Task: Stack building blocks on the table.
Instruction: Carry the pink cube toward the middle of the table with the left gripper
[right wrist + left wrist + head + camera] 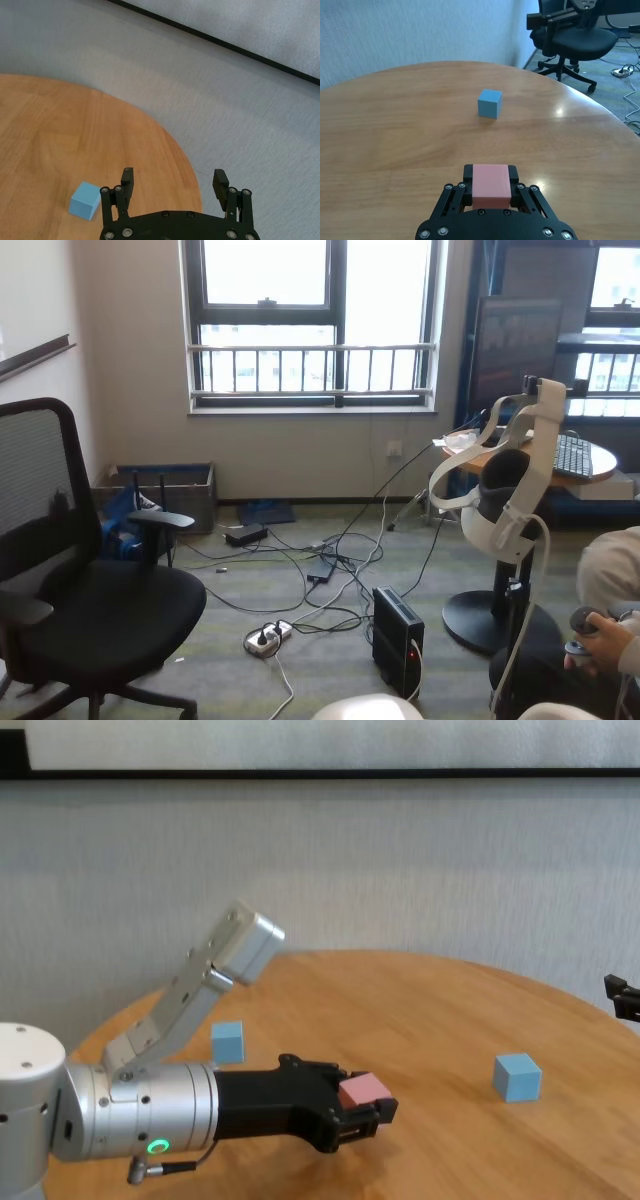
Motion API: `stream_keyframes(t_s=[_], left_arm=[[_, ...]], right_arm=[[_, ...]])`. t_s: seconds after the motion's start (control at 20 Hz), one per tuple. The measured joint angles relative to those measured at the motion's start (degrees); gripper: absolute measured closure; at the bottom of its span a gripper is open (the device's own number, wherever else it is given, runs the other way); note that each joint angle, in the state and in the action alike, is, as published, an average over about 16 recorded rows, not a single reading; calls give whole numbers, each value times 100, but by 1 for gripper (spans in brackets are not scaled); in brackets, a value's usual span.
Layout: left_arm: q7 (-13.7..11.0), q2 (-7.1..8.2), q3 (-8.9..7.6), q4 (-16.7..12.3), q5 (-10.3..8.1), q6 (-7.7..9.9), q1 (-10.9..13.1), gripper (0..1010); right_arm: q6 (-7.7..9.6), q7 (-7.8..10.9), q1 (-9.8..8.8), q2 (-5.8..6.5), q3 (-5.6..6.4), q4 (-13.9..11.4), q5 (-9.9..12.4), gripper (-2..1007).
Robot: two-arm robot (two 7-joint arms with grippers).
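Observation:
In the chest view my left gripper (pixel 368 1105) hovers low over the round wooden table (pixel 430 1010), shut on a pale pink block (pixel 362 1091). The left wrist view shows that pink block (pixel 491 186) clamped between the black fingers, with a light blue block (pixel 490 103) farther ahead on the table (pixel 395 125). One blue block (pixel 228 1041) sits behind the left arm and another (pixel 517 1077) at the right. My right gripper (pixel 174 187) stands open over the table's rim, a blue block (pixel 86 200) beside one finger; only its tip (pixel 622 998) shows in the chest view.
A grey wall stands close behind the table. A black office chair (pixel 575 37) and floor cables (pixel 625 70) lie beyond the table's right rim. The head view faces the room: a chair (pixel 80 600), cables (pixel 320 580) and a headset stand (pixel 505 480).

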Motion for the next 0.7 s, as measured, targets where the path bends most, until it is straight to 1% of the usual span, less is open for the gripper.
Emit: stream_keyframes(t_s=[0.4, 0.7], left_arm=[[-25, -82, 11, 209, 31, -85, -32, 600], [-37, -91, -7, 241, 39, -92, -32, 534]], right_arm=[[0, 0, 0, 0, 0, 0, 0, 4], [0, 0, 0, 0, 0, 0, 0, 5]])
